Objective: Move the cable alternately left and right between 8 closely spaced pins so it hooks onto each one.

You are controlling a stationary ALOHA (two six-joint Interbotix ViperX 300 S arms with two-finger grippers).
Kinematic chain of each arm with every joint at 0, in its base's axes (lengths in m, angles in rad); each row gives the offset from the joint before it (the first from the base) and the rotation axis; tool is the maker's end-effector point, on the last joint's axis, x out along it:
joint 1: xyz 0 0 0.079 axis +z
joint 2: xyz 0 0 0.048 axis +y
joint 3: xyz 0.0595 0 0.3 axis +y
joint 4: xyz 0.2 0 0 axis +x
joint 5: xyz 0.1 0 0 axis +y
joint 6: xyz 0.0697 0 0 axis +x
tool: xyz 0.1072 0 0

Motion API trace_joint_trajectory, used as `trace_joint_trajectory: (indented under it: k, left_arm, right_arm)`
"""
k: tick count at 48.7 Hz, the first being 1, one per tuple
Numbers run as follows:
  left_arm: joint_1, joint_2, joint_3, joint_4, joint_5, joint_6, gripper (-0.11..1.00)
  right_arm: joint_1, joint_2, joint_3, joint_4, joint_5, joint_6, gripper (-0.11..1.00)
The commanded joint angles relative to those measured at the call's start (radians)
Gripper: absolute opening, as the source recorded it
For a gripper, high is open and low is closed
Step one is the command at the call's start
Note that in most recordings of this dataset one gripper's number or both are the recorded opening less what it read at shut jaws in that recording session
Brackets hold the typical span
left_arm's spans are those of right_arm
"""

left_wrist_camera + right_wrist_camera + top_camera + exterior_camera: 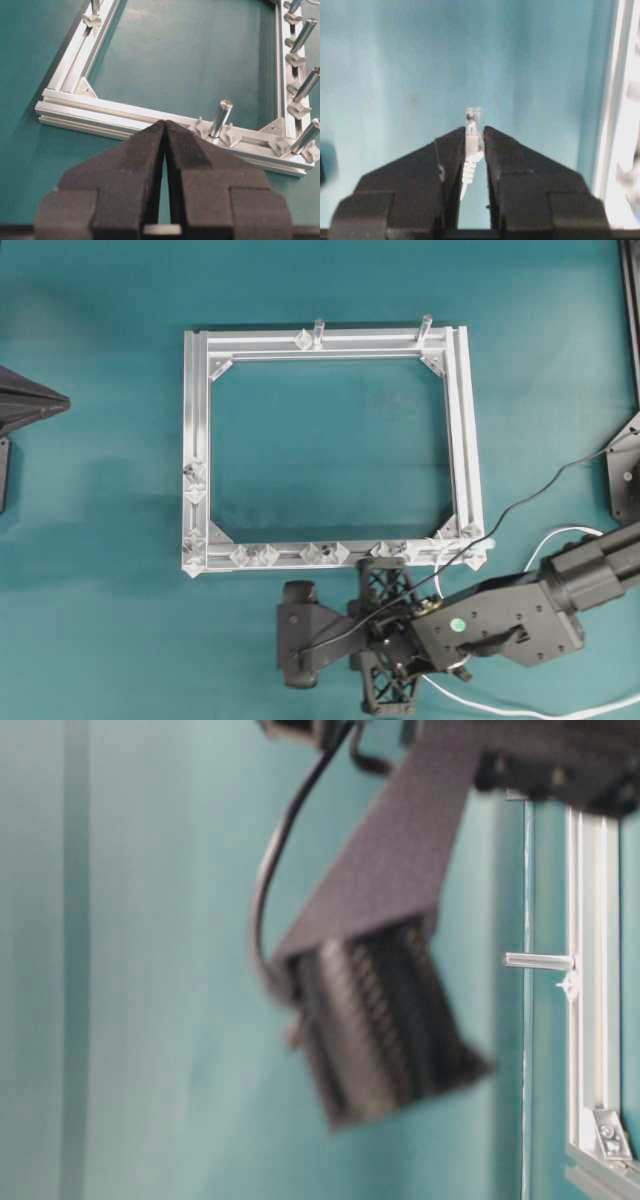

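Right end effector [474, 134] clamped the cable [470, 167] behind its plug.
Left end effector [164, 131] was closed, empty; one frame [200, 440], several posts [319, 330].

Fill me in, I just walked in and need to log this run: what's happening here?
The right hand is shut on the plug end of the white cable, below the middle of the frame's bottom bar in the overhead view. No cable is hooked onto the pins yet. The left hand is shut and empty, facing a frame corner.
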Motion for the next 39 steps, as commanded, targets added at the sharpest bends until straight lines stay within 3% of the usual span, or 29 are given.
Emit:
trace_joint_trajectory:
  k: [1,12,28,39]
  left_arm:
    - [-0.003,-0.002,-0.009,-0.002,-0.005,-0.008,0.00]
    - [-0.003,-0.017,-0.006,-0.002,-0.005,-0.008,0.00]
    - [-0.003,-0.018,-0.005,-0.002,-0.005,-0.008,0.00]
    - [-0.003,-0.018,-0.005,-0.002,-0.003,-0.008,0.00]
  right_arm:
    - [0.014,-0.069,0.021,-0.006,0.011,0.044,0.13]
    - [0.043,-0.149,0.121,-0.055,0.011,0.245,0.13]
    - [0.054,-0.239,0.221,-0.153,0.031,0.696,0.13]
    - [0.052,-0.270,0.245,-0.184,0.106,0.919,0.13]
